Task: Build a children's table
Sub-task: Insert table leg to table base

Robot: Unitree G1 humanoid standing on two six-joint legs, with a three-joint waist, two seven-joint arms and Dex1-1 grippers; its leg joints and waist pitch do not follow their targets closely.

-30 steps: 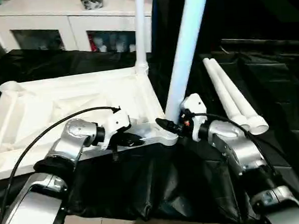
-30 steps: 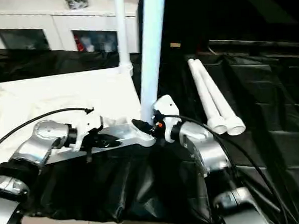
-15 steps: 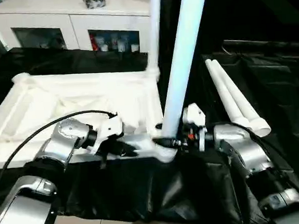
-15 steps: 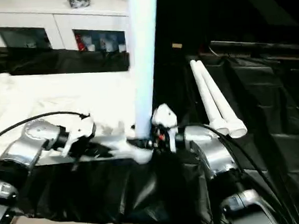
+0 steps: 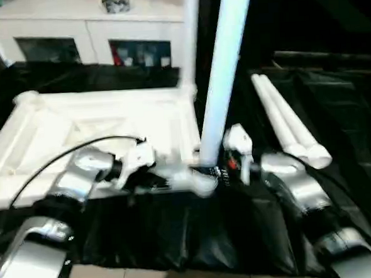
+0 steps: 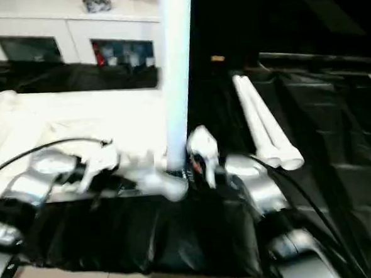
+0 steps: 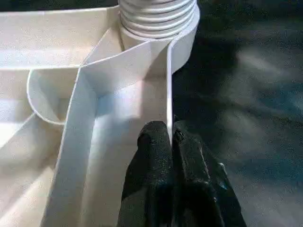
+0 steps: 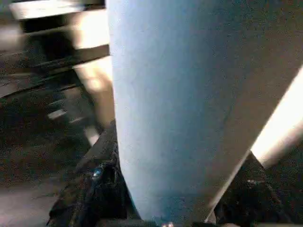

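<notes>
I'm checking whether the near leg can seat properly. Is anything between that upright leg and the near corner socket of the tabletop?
Nothing visible blocks it. The upright leg, held in the right gripper, already meets the near corner socket. The left gripper pinches the tabletop rim beside the socket, not over it.

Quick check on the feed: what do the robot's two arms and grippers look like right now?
Both forearms are rounded silver metal with black joints. The left arm carries a thin black cable arching over it to a white wrist housing. The right arm has a white wrist block with a small red-orange mark and a black cable. The left gripper has two matte black, rounded fingers.
</notes>
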